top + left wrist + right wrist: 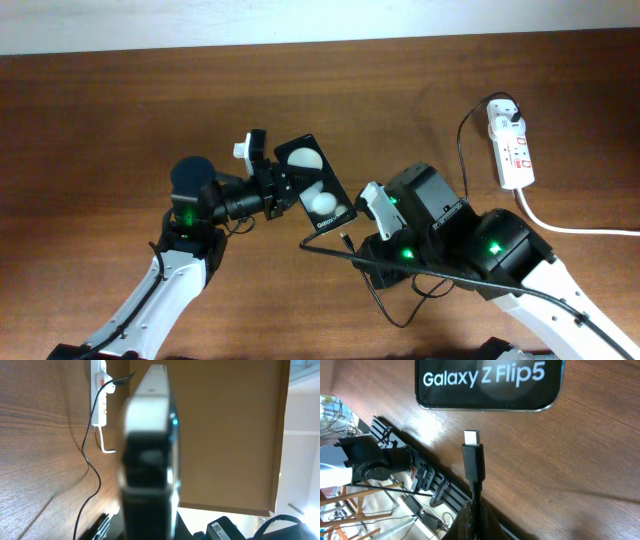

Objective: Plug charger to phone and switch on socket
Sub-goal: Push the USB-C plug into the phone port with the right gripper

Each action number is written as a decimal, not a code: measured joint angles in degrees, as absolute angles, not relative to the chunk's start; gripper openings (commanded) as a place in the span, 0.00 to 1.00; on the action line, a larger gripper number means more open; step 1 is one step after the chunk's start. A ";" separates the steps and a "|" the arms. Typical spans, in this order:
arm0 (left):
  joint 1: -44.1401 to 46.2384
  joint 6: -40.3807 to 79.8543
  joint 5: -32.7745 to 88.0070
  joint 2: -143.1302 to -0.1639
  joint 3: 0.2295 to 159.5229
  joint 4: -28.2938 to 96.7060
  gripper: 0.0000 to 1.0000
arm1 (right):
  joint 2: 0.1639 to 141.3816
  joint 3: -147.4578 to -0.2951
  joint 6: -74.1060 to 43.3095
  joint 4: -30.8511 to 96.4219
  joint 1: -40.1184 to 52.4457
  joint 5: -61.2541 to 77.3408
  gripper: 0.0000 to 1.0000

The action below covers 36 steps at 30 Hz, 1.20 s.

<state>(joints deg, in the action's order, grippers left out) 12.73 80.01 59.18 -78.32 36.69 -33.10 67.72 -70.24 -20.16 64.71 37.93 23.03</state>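
Overhead: found left gripper [283, 190] clamped on the phone [315, 185], long axis running diagonally down toward right gripper [352, 250], the nearer to its bottom edge. Noted the socket [512, 150] well apart, far right.

Left wrist: saw phone edge-on only, blurred.

Right wrist: judged jaws closed on the charger [472, 460]. Recorded tip aimed at phone's bottom edge, just short, slightly off centre.
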 measured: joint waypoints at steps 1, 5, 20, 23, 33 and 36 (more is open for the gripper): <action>12.73 80.01 59.20 -78.32 36.69 -33.10 0.00 | 67.81 -70.24 -21.19 64.64 37.93 23.18 0.04; 12.73 80.01 59.20 -78.32 36.69 -33.10 0.00 | 70.78 -70.24 -23.59 64.62 37.93 23.20 0.04; 12.73 76.49 60.27 -78.32 36.69 -33.12 0.00 | 71.33 -70.24 -24.01 65.63 37.93 25.58 0.04; 12.73 76.09 60.29 -78.32 36.69 -33.12 0.00 | 71.33 -70.24 -24.05 65.52 37.93 25.58 0.04; 12.73 76.09 60.69 -78.32 36.69 -33.12 0.00 | 71.33 -70.24 -24.05 63.35 37.93 25.34 0.04; 12.73 76.09 60.69 -78.32 36.69 -33.12 0.00 | 71.33 -70.24 -24.10 63.22 37.93 25.32 0.04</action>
